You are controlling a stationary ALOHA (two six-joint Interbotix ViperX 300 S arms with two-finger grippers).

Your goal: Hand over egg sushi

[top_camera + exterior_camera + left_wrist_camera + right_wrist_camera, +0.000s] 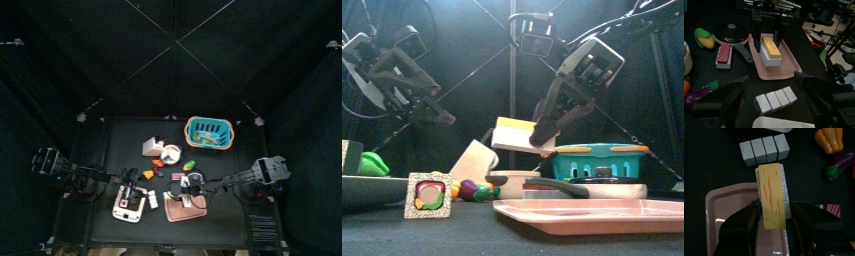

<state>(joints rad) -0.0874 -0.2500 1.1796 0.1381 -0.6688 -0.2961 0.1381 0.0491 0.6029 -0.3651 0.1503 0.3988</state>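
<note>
The egg sushi [773, 193], a yellow slab on a white rice block, hangs in the air above the pink tray [727, 213]. My right gripper [774, 206] is shut on its two long sides. In the front view the egg sushi [516, 135] sits at the tip of the right gripper [543, 130], well above the pink tray [589, 212]. My left gripper [771, 82] is open and empty; the egg sushi [771, 48] lies ahead of it, apart from its jaws. From above, the left gripper [134, 180] and right gripper [195, 183] face each other.
A teal basket [209, 129] stands at the back right. A black pan [731, 34], a corn cob [704, 37] and a red-and-white sushi piece [724, 52] lie beside the tray. White segmented blocks [774, 100], an eggplant [841, 160] and a pepper [832, 137] lie nearby.
</note>
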